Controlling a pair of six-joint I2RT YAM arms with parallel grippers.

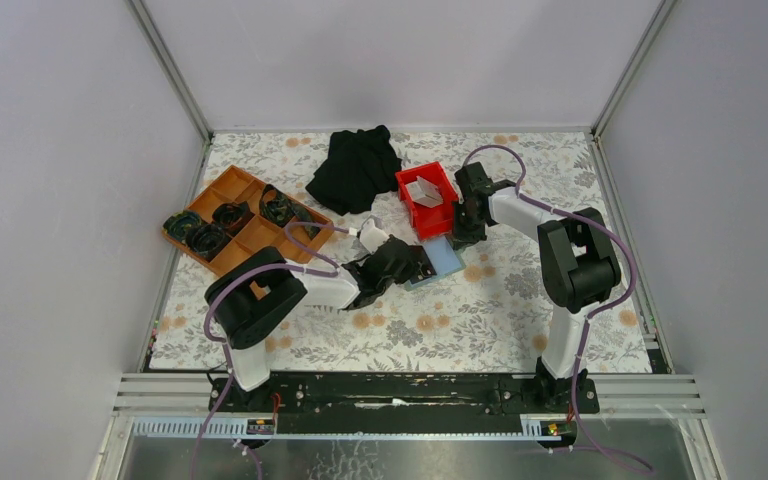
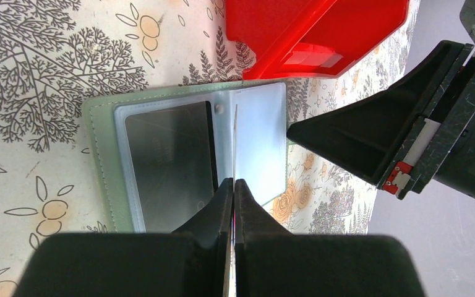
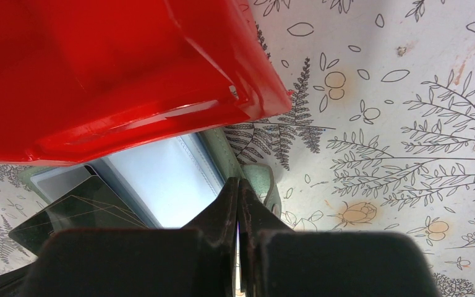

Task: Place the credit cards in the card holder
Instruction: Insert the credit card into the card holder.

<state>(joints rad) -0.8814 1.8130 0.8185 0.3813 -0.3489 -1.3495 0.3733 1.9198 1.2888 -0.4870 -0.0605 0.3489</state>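
Note:
The grey-green card holder (image 1: 447, 260) (image 2: 102, 167) (image 3: 161, 176) lies open and flat on the flowered table, just in front of the red bin. My left gripper (image 1: 418, 262) (image 2: 234, 181) is shut on a thin credit card (image 2: 235, 142), edge-on over the holder's pale slotted inside. The right wrist view shows that card's dark face (image 3: 74, 210). My right gripper (image 1: 463, 232) (image 3: 239, 181) is shut, its tips on the holder's green edge by the snap flap (image 3: 261, 179). Whether it pinches that edge is unclear. More white credit cards (image 1: 425, 191) sit in the bin.
The red bin (image 1: 412, 185) (image 2: 321, 31) (image 3: 99, 74) stands right behind the holder. An orange compartment tray (image 1: 222, 195) with dark items is at the left, and a black cloth (image 1: 355, 168) lies at the back. Both grippers meet closely over the holder.

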